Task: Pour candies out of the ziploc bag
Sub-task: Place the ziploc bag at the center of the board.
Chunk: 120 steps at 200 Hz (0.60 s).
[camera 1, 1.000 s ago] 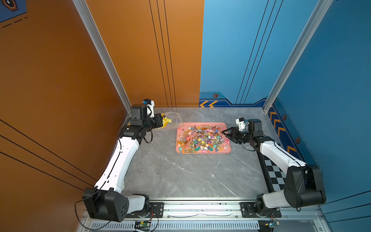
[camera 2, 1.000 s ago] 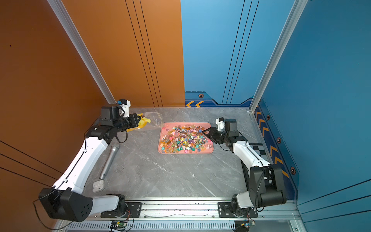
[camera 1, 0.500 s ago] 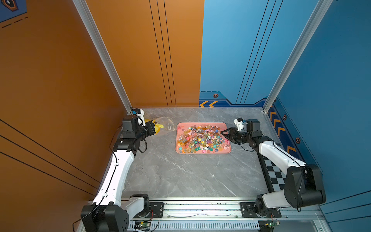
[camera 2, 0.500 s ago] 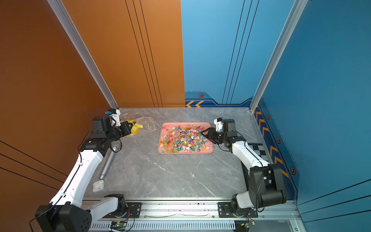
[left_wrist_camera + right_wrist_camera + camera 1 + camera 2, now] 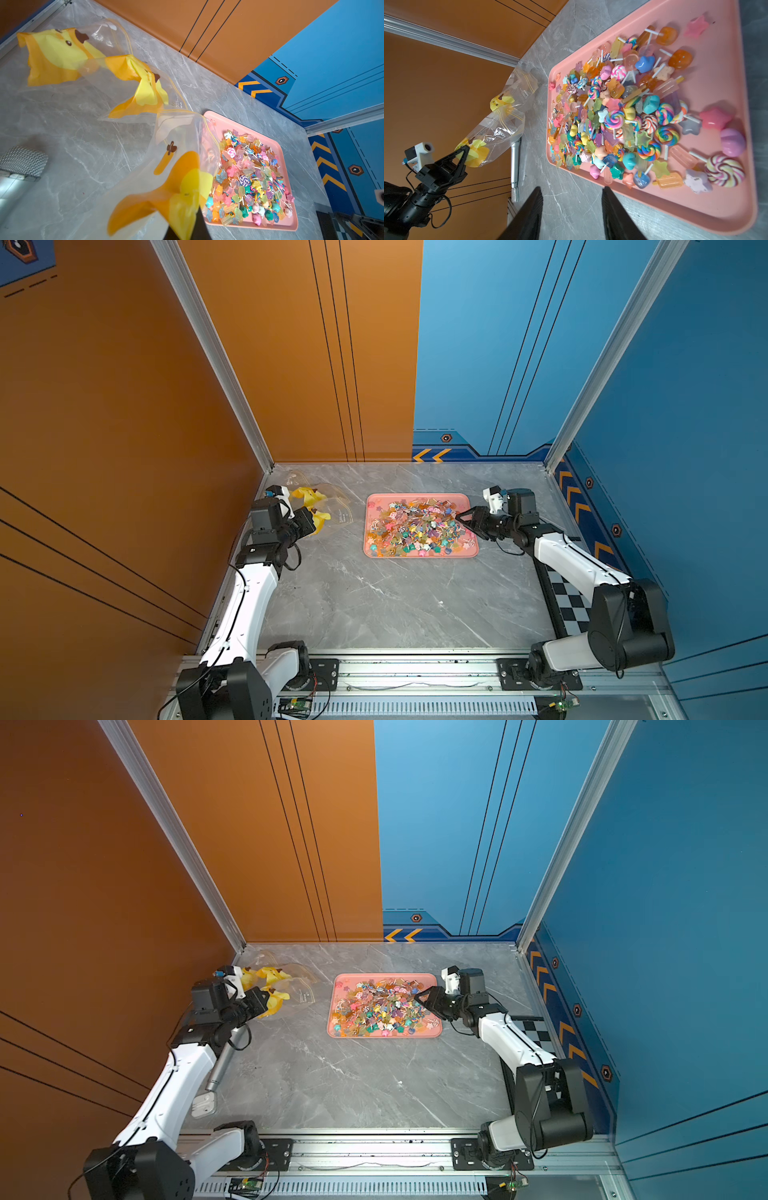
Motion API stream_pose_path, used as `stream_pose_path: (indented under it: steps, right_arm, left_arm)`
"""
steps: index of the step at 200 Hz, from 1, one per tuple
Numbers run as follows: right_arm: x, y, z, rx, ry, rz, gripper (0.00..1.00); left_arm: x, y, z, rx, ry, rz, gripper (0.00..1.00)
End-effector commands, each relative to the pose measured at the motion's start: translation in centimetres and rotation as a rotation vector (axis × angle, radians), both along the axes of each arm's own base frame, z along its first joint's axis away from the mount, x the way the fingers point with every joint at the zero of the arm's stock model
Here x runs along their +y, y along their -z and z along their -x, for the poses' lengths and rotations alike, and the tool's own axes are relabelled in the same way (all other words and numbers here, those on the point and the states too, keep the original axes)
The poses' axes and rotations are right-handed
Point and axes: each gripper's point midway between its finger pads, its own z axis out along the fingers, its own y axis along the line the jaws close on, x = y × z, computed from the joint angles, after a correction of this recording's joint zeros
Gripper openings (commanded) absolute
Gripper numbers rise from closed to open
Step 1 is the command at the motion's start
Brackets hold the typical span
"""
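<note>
The candies (image 5: 417, 526) lie in a loose heap of many colours on a pink tray (image 5: 372, 506), and both top views show them spread over most of it.

From my station, the biggest thing is the grey marble table (image 5: 374, 605), which carries everything. The tray sits flat on its far half, between the two arms.

Left of the tray, and apart from it, I see the ziploc bag (image 5: 332, 506). It is clear plastic with yellow and orange print, and it is crumpled. Other such bags lie on the table in the corner by the orange wall.

My left gripper (image 5: 466, 148) is clamped on a yellow printed corner of the bag. The right wrist view shows the plastic bunched at its tips.

My right gripper (image 5: 572, 193) sits at the tray's edge on the right arm's side. Its jaws are apart, and only bare table shows between them. In a top view its tips (image 5: 417, 997) point toward the heap.

A silver rod with a mesh head (image 5: 220, 1065) lies on the table beside the left arm. A small white case (image 5: 204, 1104) lies just past its near end.

Up close, the right wrist view shows swirled lollipops on thin white sticks, stars, hearts and translucent ice-lolly shapes. One pink star (image 5: 697, 27) lies alone in a tray corner, apart from the heap.
</note>
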Motion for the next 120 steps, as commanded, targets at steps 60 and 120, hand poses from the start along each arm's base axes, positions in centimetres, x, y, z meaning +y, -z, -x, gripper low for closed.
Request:
stream_pose_path:
  steps: [60, 120]
  right_arm:
    - [0.0, 2.1, 0.4, 0.023, -0.008, 0.030, 0.49]
    - [0.2, 2.3, 0.4, 0.026, -0.012, 0.025, 0.49]
  left_arm:
    - [2.7, 4.0, -3.6, -0.007, -0.072, 0.059, 0.00]
    - [4.6, 6.2, -5.7, 0.020, -0.132, 0.027, 0.00]
